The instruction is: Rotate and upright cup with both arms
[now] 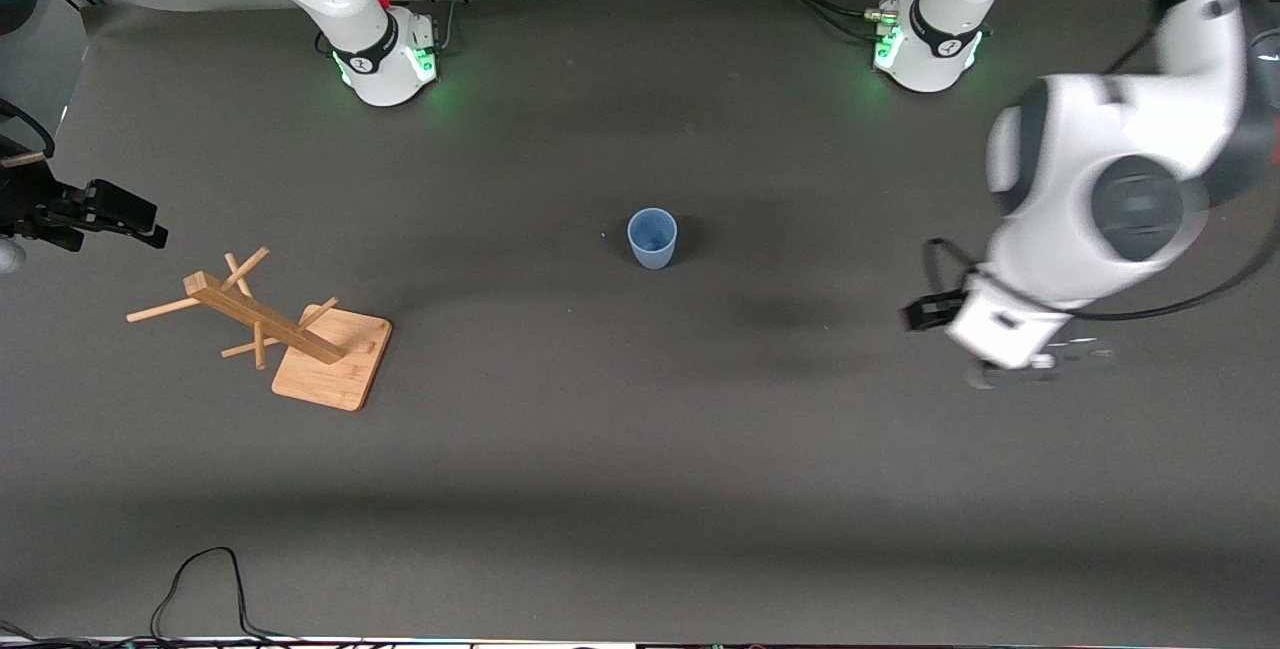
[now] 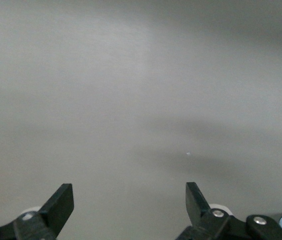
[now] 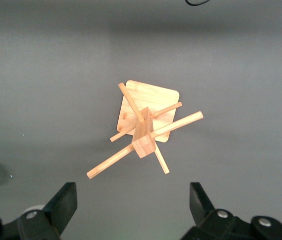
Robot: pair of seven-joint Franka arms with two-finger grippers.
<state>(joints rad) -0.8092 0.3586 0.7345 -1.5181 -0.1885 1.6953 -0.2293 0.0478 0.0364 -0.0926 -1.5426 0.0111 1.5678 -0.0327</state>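
The small pale-blue plastic cup [image 1: 652,237] is seen upright mid-desk, long axis vertical, mouth up. Left end effector [image 2: 129,205] and right end effector [image 3: 133,204] are held wide, empty, above desk ends.

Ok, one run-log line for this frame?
cup: upright, mid-table, free | left gripper: open, empty, over bare table at left arm's end | right gripper: open, empty, over wooden rack

The left gripper [image 2: 130,200] was wide open, with its two black fingers [image 2: 61,202] far apart and nothing between them. It hung over the bare grey table [image 2: 141,90]. A tiny white speck [image 2: 188,154] lay on the table.
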